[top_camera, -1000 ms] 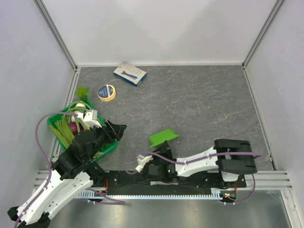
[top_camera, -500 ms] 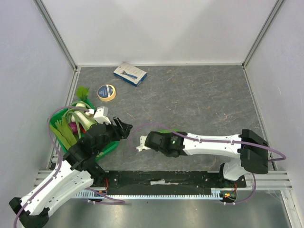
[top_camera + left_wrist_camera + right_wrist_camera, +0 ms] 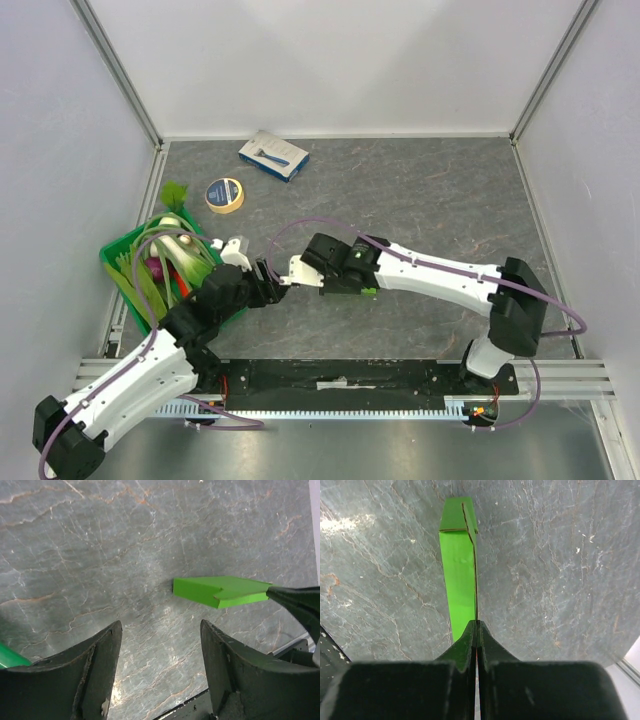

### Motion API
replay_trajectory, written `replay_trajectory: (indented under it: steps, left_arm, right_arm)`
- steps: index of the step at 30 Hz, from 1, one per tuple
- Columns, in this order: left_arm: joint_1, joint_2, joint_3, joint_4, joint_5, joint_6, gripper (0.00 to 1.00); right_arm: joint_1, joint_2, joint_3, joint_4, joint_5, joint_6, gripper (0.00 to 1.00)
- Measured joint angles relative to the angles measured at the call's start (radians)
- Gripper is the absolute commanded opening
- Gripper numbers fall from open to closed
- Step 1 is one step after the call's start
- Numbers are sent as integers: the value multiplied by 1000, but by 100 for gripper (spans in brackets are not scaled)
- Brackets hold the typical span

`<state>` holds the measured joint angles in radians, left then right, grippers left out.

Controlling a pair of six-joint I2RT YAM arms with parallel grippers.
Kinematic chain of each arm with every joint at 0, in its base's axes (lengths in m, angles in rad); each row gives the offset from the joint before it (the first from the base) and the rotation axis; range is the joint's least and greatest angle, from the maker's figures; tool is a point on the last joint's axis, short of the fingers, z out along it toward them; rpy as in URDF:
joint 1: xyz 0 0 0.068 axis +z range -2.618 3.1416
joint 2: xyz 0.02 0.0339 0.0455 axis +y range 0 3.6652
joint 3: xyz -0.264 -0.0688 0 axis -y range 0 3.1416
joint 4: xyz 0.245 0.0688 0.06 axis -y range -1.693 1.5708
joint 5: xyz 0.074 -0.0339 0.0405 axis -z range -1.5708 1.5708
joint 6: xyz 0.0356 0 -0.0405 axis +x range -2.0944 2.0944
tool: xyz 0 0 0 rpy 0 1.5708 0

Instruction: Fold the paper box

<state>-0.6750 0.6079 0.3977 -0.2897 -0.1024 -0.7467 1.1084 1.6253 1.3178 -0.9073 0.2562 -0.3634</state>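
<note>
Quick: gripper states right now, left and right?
Left gripper: open, holding nothing.
Right gripper: closed on the paper box.

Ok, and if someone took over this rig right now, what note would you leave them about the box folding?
Right gripper: shut, pinching one edge of the bright lime-green thin card paper box.
Left gripper: open, empty, facing the box's free end, not touching it.
Box: between the two grippers over the grey stone-patterned table; whether it touches the table is unclear.
Done: box gripped by the right arm.
Left: the box looks partly folded, a wall and an end flap bent up; the rest of the folding of flaps and tabs remains, probably starting with the left gripper taking the free end.
</note>
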Motion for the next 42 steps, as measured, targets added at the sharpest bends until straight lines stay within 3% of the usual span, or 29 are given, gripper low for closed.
replay_trajectory:
  steps: [10, 15, 23, 27, 33, 36, 42]
  left_arm:
    - [2, -133, -112, 19, 35, -72, 68]
    - [2, -106, -130, 85, 92, -72, 71]
    - [2, -30, -143, 204, 179, -54, 73]
    - [2, 18, -136, 241, 201, -21, 73]
    - [2, 151, -63, 266, 220, 39, 61]
    - [2, 235, 8, 267, 229, 87, 56]
    - [2, 377, 157, 255, 243, 233, 70]
  right_arm:
    - [-34, 139, 126, -37, -10, -22, 0]
    - [-40, 142, 130, -35, -4, -23, 16]
    - [-59, 139, 130, -17, -7, -12, 31]
    - [-75, 116, 130, 2, -19, -3, 47]
    - [-112, 27, 130, 37, -4, 113, 60]
    - [-166, -63, 123, 47, -21, 237, 57]
    - [-375, -345, -69, 100, -146, 476, 48]
